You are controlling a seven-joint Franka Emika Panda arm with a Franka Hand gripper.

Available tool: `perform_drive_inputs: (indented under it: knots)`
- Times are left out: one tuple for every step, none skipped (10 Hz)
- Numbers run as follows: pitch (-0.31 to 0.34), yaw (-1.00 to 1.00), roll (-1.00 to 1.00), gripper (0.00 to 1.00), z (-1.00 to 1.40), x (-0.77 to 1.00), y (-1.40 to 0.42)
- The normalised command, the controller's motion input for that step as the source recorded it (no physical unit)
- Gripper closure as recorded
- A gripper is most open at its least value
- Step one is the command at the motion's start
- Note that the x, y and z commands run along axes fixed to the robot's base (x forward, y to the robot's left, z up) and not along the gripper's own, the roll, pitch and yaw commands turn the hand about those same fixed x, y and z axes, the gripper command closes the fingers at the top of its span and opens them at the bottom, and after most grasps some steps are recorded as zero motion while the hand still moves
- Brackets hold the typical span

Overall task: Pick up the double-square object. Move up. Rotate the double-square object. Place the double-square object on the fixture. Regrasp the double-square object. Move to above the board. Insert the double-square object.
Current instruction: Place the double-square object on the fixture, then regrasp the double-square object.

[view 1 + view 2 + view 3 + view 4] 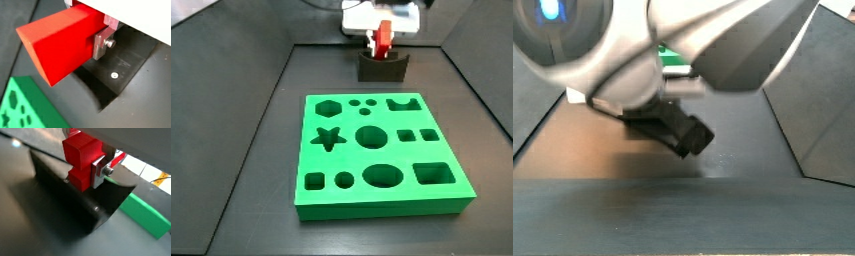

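The gripper [381, 42], clamping the double-square object [380, 40] above the fixture [381, 68] at the board's [378, 155] twelve o'clock, risks seating it crooked if tilted.

Soft, even light; blurred close-ups.

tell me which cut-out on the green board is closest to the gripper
The U-shaped cut-out in the board's far corner on the fixture's side. The gripper, holding the double-square object, hangs over the fixture just beyond it.
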Motion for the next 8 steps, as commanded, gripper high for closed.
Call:
perform_drive_inputs:
  knots:
    - [0.007, -0.09, -0.18, 1.00, -0.74, 0.15, 0.09]
    - [-0.003, -0.08, -0.16, 1.00, -0.50, 0.11, 0.07]
    - [-0.008, -0.07, -0.12, 1.00, -0.47, 0.08, 0.06]
    - [-0.010, -0.06, -0.12, 1.00, -0.47, 0.08, 0.05]
    - [0.000, 0.00, 0.00, 1.00, -0.17, 0.00, -0.50]
    - [0.000, 0.00, 0.00, 0.00, 0.00, 0.00, 0.00]
    - [-0.035, 0.00, -0.02, 0.00, 1.00, 0.00, 0.00]
    - [-0.031, 0.01, -0.02, 0.00, 1.00, -0.01, 0.00]
